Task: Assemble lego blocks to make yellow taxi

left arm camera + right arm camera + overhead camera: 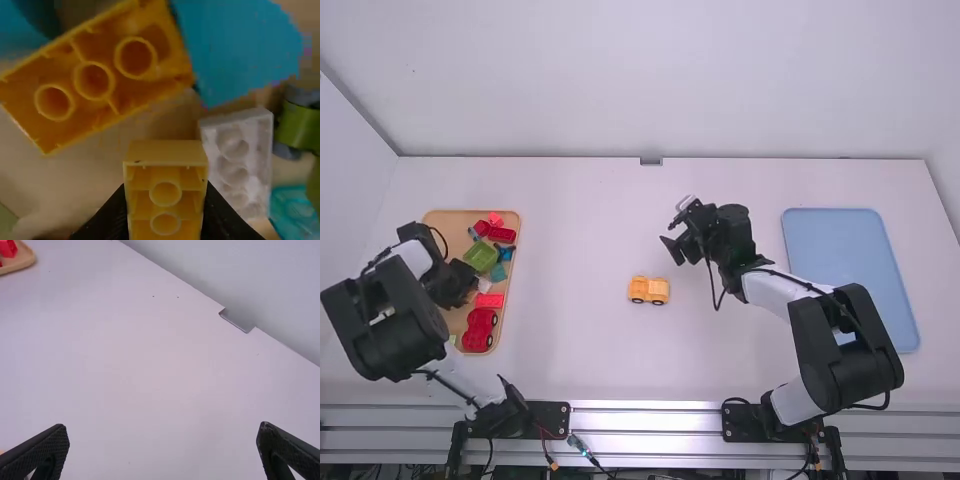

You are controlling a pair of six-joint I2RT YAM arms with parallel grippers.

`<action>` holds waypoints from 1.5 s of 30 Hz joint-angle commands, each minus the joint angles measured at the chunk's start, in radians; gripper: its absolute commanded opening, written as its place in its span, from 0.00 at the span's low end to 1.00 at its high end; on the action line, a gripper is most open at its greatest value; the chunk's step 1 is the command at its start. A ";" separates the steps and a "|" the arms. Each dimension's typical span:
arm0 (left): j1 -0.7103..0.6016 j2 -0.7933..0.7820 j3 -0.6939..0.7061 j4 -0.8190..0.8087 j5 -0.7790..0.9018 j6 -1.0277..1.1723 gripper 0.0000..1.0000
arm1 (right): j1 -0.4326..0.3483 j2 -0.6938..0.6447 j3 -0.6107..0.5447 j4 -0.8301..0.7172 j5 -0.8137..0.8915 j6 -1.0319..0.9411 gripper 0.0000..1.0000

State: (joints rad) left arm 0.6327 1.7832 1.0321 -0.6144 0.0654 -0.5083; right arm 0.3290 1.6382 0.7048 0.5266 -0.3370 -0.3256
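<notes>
Left gripper is over the wooden tray, by the counter's left edge. Its fingers are closed on a small yellow block; they cover its sides and its lower end is cut off by the left wrist view's bottom edge. In the high view the gripper and arm hide part of the tray, held block included.

Right gripper is above mid-counter, toward the far edge, fingers wide with nothing between them. Right wrist view cuts both fingers off at the bottom; an orange sliver at its left border is too cropped to ID.

Yellow car sits upright mid-counter, wheels toward the near edge. Studs too small to count.

In the tray: orange block, underside up; white block; blurred blue piece; green piece and teal piece, both cropped; red car. Blue tray is near the counter's right edge, partly behind the right arm.
</notes>
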 commanded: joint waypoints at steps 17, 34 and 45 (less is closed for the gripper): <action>-0.401 -0.241 0.010 0.198 0.687 0.565 0.02 | -0.069 0.083 0.159 0.104 -0.539 0.379 0.99; -0.669 -0.240 -0.333 1.101 1.157 0.555 0.02 | -0.039 0.369 0.442 0.196 -1.223 0.459 0.86; -0.677 -0.240 -0.405 1.279 1.163 0.512 0.02 | 0.035 0.369 0.442 0.230 -1.207 0.449 0.85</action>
State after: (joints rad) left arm -0.0376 1.5600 0.6323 0.6609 1.1980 0.0181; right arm 0.3557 1.9980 1.1152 0.7521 -1.5341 0.1246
